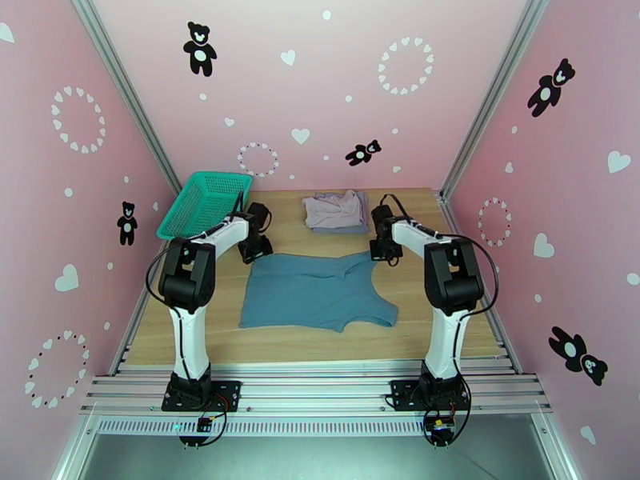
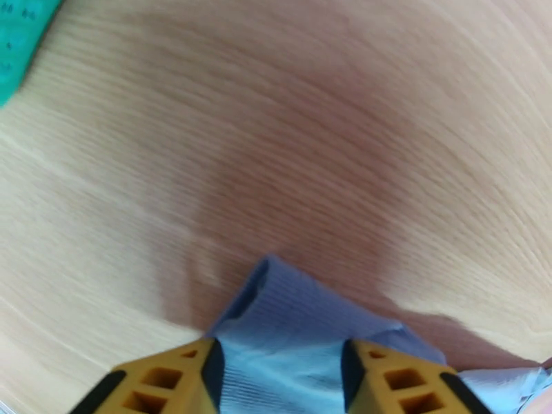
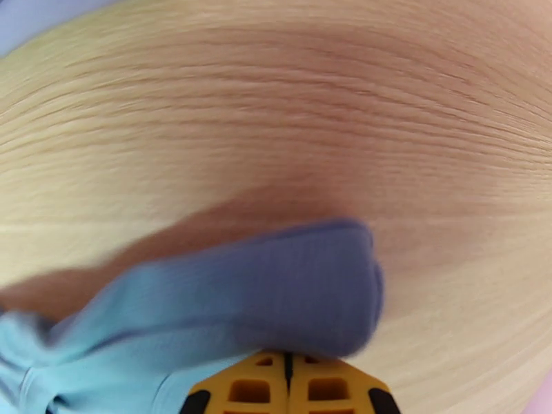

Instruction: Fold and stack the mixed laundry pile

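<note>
The dusty teal-blue top [image 1: 316, 296] lies spread flat at the middle of the table [image 1: 448, 314], its shoulder straps toward the right and its hem toward the left. Behind it, near the back edge, the pale mauve garment [image 1: 334, 206] sits folded on top of the grey-lavender garment [image 1: 340, 229], which shows as a strip along the near side of that small stack. The green basket [image 1: 204, 203] stands tilted at the far left corner, apart from the clothes.

The left end effector [image 1: 254, 251] is down at the top's far left corner. In the left wrist view its yellow fingers [image 2: 186, 381] stand well apart, with a corner of the teal cloth [image 2: 297, 319] lying between them and reaching out onto the bare wood.

The right end effector [image 1: 386, 251] is at the top's far right strap. In the right wrist view its jaws are pressed together at the tips [image 3: 288, 384], pinching a rolled fold of the teal cloth [image 3: 276, 291], which throws a shadow on the table under it.
</note>
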Robot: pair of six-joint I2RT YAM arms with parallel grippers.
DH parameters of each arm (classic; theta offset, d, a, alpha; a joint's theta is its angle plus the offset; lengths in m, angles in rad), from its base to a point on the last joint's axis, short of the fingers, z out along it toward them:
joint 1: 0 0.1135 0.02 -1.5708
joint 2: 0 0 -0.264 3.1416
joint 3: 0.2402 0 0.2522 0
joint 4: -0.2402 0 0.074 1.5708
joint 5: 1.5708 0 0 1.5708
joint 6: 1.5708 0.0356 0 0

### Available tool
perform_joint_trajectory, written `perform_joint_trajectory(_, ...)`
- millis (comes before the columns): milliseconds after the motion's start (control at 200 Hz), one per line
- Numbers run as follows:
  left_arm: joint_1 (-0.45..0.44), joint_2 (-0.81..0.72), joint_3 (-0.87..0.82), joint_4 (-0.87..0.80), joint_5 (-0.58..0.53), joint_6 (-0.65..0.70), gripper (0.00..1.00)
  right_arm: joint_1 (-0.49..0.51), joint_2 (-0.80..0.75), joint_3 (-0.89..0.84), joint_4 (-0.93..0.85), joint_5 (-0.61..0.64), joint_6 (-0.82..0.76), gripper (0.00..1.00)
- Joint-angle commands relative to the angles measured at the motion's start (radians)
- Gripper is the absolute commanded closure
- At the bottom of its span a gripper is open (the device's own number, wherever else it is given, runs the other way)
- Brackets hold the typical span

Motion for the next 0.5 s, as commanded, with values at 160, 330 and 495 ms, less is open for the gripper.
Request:
perform_joint_trajectory(160,-0.037,-0.483,-0.160,-0.173,-0.064,0.005,0.36,0.178,-0.433,-0.105,-0.123,-0.041,-0.019,0.72)
perform_joint_trajectory(330,-0.101,-0.784,-0.580,-0.086,0.048,-0.157,0.39,0.343,-0.550,-0.196,-0.175,-0.014,0.023,0.70)
perform_joint_trajectory(495,-0.166,-0.909,-0.835,0.013,0.046,-0.366,0.47,0.441,-0.589,-0.243,-0.170,0.003,0.042,0.70)
